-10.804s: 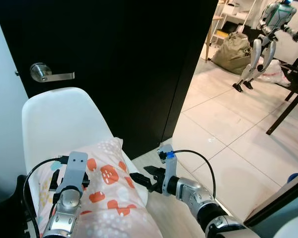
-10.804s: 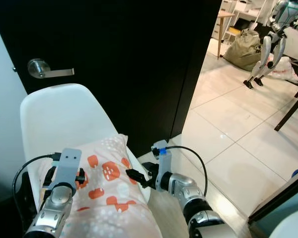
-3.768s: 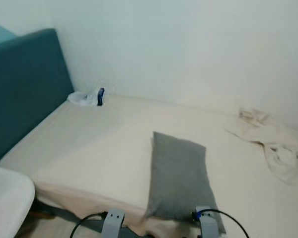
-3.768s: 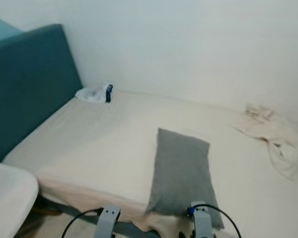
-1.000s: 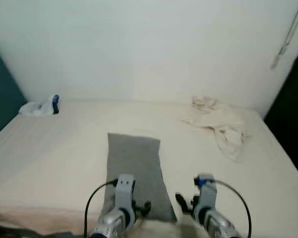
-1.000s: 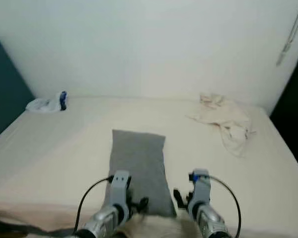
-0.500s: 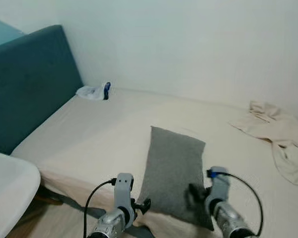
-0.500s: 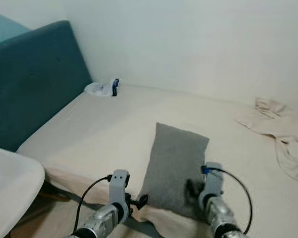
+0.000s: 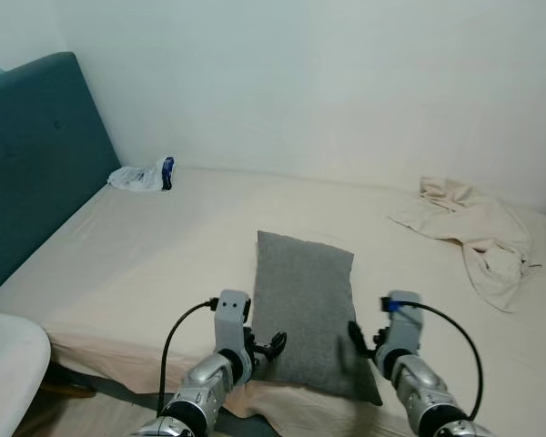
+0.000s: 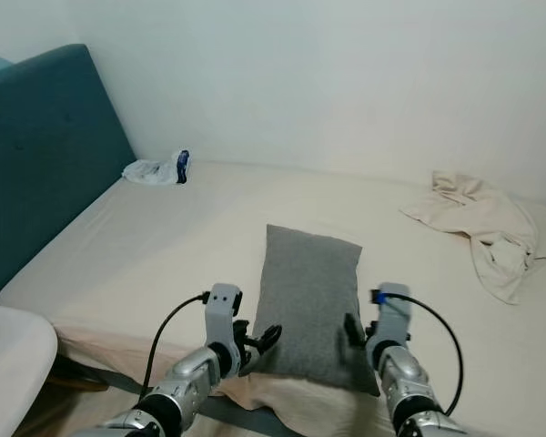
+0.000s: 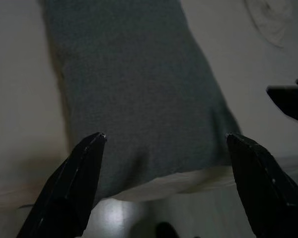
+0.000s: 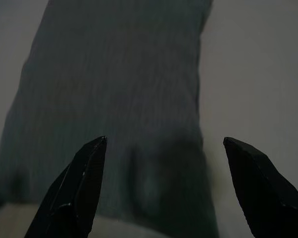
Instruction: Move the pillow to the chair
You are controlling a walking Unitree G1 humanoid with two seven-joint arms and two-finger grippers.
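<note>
Grey pillow (image 9: 307, 309) flanked on the bed (image 9: 146, 246) — lower centre of frame.
Left tool (image 9: 266, 346) and right tool (image 9: 353, 335) are spread wide — nothing is gripped.

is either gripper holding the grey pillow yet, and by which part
Nothing is held. Both the left gripper and right gripper are open at the near end of the grey pillow, which lies flat on the bed, ungripped.

A cream-sheeted bed (image 9: 155, 264) meets a plain white wall (image 9: 328, 82), with a teal padded headboard (image 9: 27, 164) at one end. A crumpled beige cloth (image 9: 473, 232) lies near the wall. In the far corner by the headboard sits a small white bundle (image 9: 138, 176) (a dark blue item (image 9: 167, 172) touches it).
</note>
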